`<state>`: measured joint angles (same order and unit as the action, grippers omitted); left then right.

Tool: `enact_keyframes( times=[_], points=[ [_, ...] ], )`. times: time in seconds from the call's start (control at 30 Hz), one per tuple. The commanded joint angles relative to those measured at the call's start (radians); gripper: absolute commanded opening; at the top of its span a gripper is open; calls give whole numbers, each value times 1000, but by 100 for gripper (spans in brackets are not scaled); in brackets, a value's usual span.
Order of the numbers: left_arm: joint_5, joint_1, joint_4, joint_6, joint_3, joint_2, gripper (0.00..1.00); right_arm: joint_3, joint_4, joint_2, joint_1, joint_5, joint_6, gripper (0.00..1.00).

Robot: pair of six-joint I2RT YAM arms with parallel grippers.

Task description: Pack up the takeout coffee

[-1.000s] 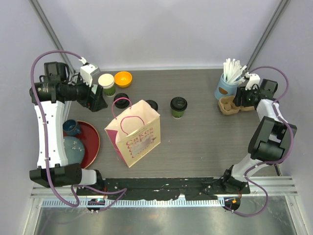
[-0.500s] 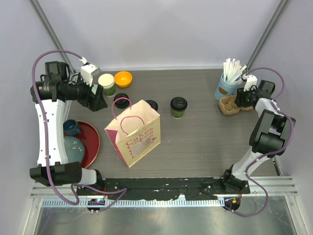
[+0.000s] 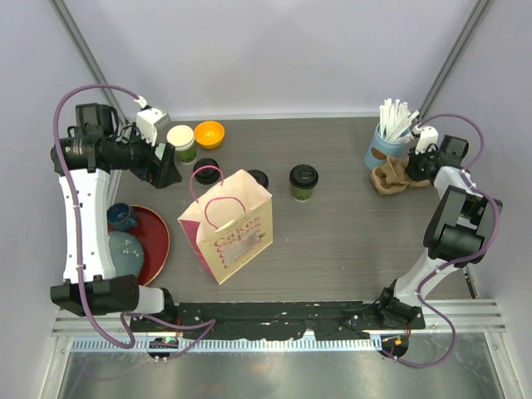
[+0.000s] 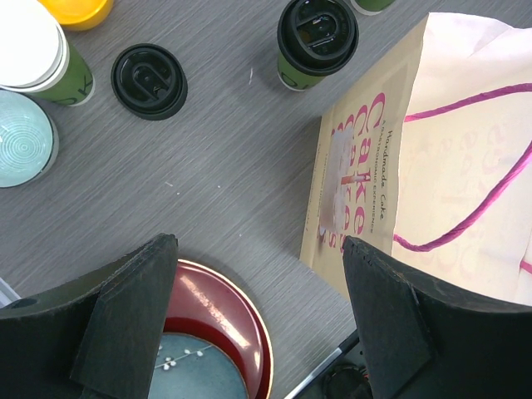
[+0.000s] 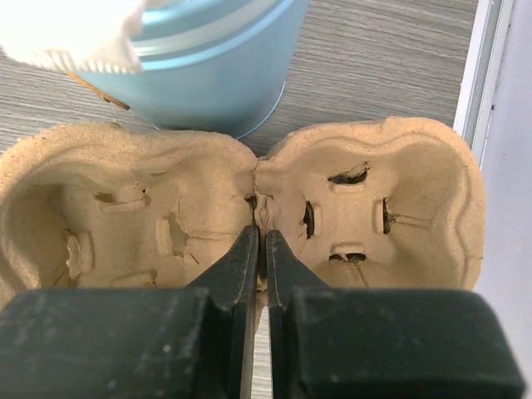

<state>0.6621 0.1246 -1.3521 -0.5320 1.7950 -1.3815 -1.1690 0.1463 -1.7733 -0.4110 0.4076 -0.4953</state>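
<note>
One lidded green cup (image 3: 303, 183) — well apart from right pincer (image 5: 259, 237), pinching carrier (image 5: 366, 199)

Even, bright diffuse light, soft shadows on the bench (image 3: 349, 241); right wrist view blurs the near tool (image 5: 256, 274).

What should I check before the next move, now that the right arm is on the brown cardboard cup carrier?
1. Grip: the right gripper is shut on the centre ridge of the brown moulded-pulp cup carrier: ok.
2. Both carrier pockets are empty: ok.
3. Clearance: the light-blue cup of white straws stands right behind the carrier; whether they touch: cannot tell.
4. The left gripper is open and holds nothing: ok.
5. Lids: the lidded dark-green paper cup by the cream paper bag is ready; the open dark-green paper cup has no lid, and a round black plastic lid lies loose beside it: not ok.
</note>
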Motion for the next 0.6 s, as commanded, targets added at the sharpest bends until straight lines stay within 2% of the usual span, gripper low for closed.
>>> enact_keyframes(
  times=[0.0,0.4,0.57],
  points=[
    [-1,-3,-205,-10,27,4,84,-4,-16,60,23,-35,0,2],
    [2,-5,-203,-14,24,6,84,-17,-22,181,38,-174,72,1],
    [13,-2,-203,-11,32,4,84,-27,35,215,64,-252,90,1]
  ],
)
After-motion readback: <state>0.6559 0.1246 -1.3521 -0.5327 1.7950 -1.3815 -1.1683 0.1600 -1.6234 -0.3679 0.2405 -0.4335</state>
